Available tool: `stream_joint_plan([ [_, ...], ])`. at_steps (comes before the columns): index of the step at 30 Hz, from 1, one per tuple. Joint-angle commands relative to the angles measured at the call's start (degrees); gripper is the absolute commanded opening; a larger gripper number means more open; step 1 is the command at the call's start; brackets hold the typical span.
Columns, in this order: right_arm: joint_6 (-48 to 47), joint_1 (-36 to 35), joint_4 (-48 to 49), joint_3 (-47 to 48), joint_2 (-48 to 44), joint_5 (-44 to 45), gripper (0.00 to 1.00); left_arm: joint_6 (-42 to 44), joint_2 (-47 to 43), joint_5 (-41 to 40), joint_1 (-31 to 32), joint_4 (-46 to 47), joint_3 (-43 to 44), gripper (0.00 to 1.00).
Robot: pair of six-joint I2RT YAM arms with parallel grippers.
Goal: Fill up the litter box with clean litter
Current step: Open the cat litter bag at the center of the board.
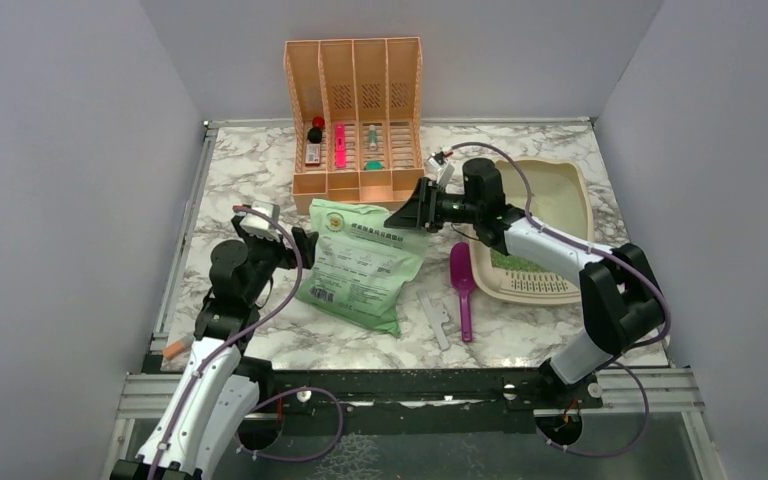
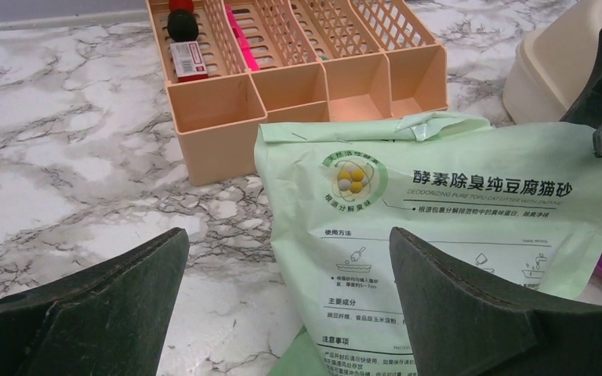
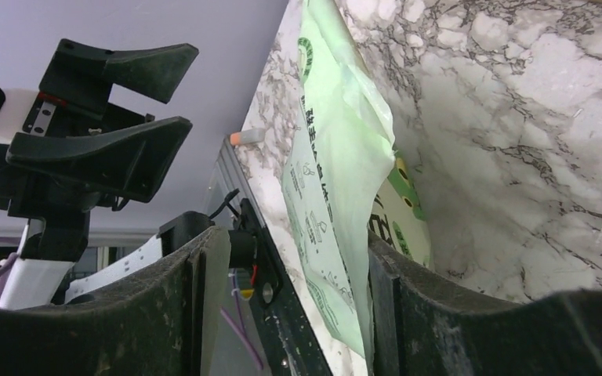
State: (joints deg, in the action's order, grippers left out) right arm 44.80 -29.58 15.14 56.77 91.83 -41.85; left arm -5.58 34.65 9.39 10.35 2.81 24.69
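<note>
The beige litter box (image 1: 582,192) sits at the right of the table, with a patch of green clean litter (image 1: 520,263) near its slotted end. A pale green printed bag (image 1: 360,265) stands upright in the middle. My right gripper (image 1: 405,216) is at the bag's top right corner. In the right wrist view its jaws (image 3: 298,298) straddle the bag's edge (image 3: 337,180), which rests against one finger with a gap to the other. My left gripper (image 1: 305,245) stands wide open at the bag's left side, over the marble and the bag (image 2: 439,211), holding nothing.
A peach slatted file organizer (image 1: 355,120) with small items stands behind the bag. A purple scoop (image 1: 463,290) and a white strip (image 1: 435,315) lie between the bag and the litter box. A small orange object (image 1: 173,348) sits at the near left edge.
</note>
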Motion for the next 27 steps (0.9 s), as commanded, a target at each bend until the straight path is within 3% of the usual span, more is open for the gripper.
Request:
stream_joint_plan([
  [1, -7.9, -0.3, -6.1, 4.2, 1.0, -3.8, 0.59, -2.9, 0.7, 0.8, -0.1, -0.8, 3.3, 0.99],
  [9, -20.2, -2.8, -17.0, 9.8, 2.9, -3.9, 0.25, -9.9, 12.7, 0.3, -0.2, -13.6, 15.3, 0.99],
  [11, -23.0, -4.0, -19.2, 10.6, 3.0, -4.0, 0.25, -10.0, 15.7, 0.2, -0.7, -16.2, 19.3, 0.99],
  [14, -26.4, -5.3, -22.5, 11.6, 3.2, -1.4, 0.38, -7.2, 20.0, 5.5, -1.5, -19.2, 25.4, 0.99],
  [17, -28.4, -5.5, -24.2, 12.2, 3.8, 0.4, 0.32, -3.2, 24.0, 9.1, -1.9, -22.3, 30.1, 0.99],
  [19, -30.0, -5.7, -25.0, 12.9, 3.9, 0.5, 0.19, 1.5, 26.3, 13.2, -2.1, -23.4, 31.9, 0.99],
  [22, -33.1, -6.3, -25.1, 12.9, 3.0, 0.7, 0.09, 10.3, 29.1, 20.3, -2.1, -25.3, 34.6, 0.99],
  [27, -36.2, -6.5, -21.5, 10.6, 1.0, 1.6, 0.02, 38.9, 33.3, 39.0, -2.2, -35.5, 39.5, 0.99],
])
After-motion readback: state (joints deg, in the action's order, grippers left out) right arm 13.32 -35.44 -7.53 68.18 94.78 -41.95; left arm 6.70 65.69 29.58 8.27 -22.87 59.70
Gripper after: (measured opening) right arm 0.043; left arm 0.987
